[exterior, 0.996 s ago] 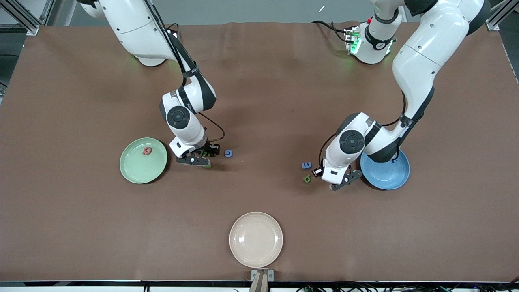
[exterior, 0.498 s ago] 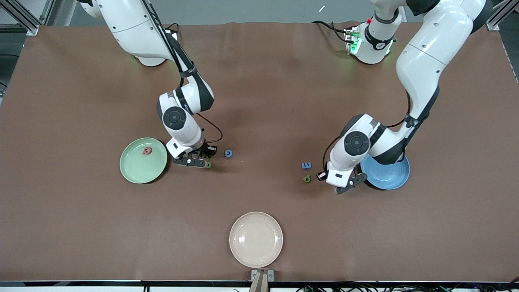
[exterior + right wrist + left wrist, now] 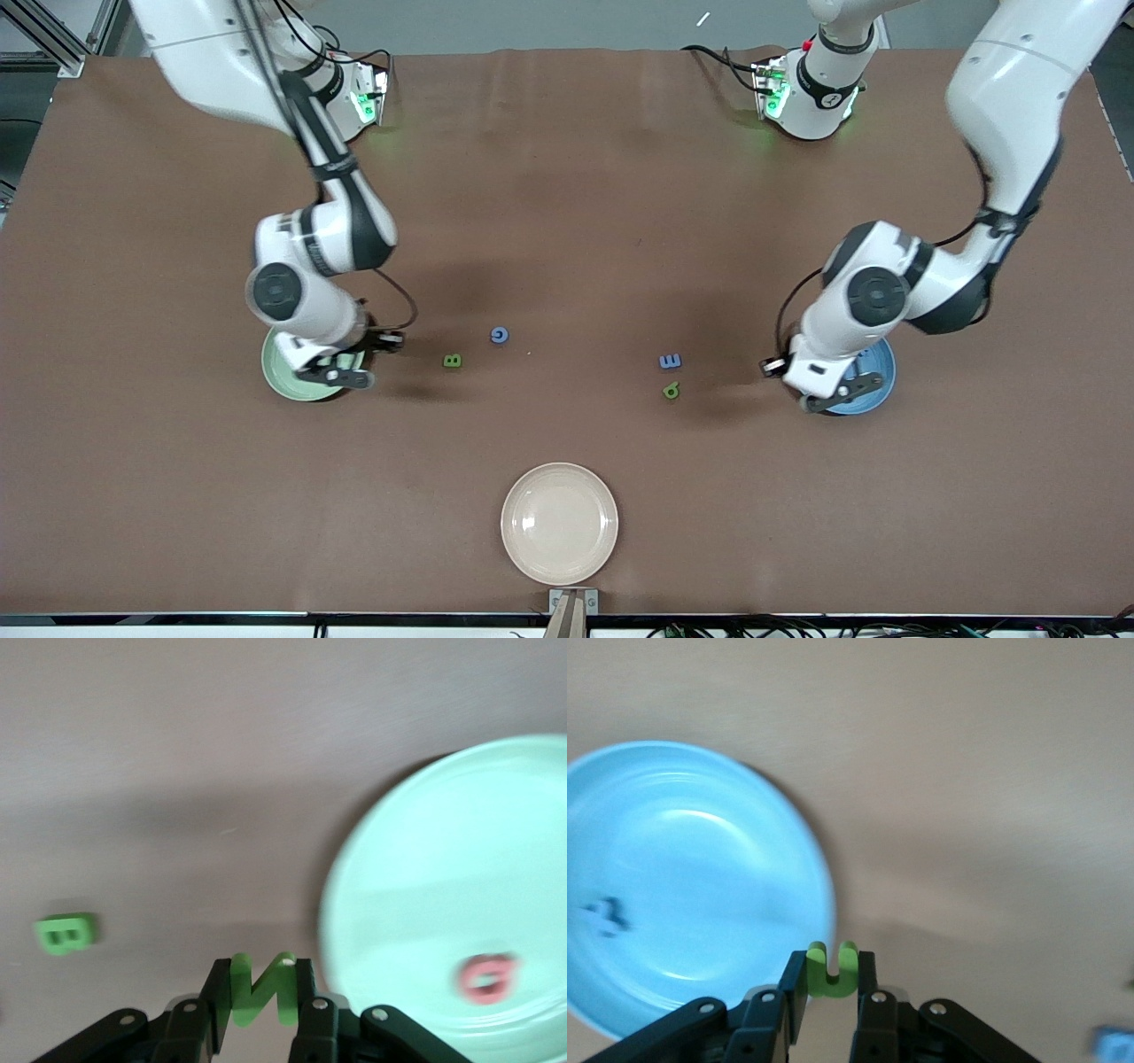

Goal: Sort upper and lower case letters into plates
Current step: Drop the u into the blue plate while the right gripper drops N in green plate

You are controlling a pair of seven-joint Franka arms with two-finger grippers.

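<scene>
Placement hinges on each carried letter clearing its plate's rim: the right gripper (image 3: 341, 378), fingers clamped on a green N-shaped toy letter (image 3: 262, 989), hangs over the edge of the round pale green plate (image 3: 282, 383). The left gripper (image 3: 840, 399), pinching a green u-shaped letter (image 3: 832, 967), is over the round blue plate (image 3: 879, 383), near its rim.

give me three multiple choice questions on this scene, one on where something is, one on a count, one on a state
1. The left gripper is over:
A. the cream plate
B. the blue plate
C. bare table

2. Letters lying loose on the table, outside any plate:
A. two
B. four
C. six

3. The right gripper is:
A. open and empty
B. shut on a green letter
C. shut on a red letter

Answers:
1 B, it hangs at the blue plate's rim.
2 B, the front view shows four on the brown cloth.
3 B, the right wrist view shows green between the jaws.
</scene>
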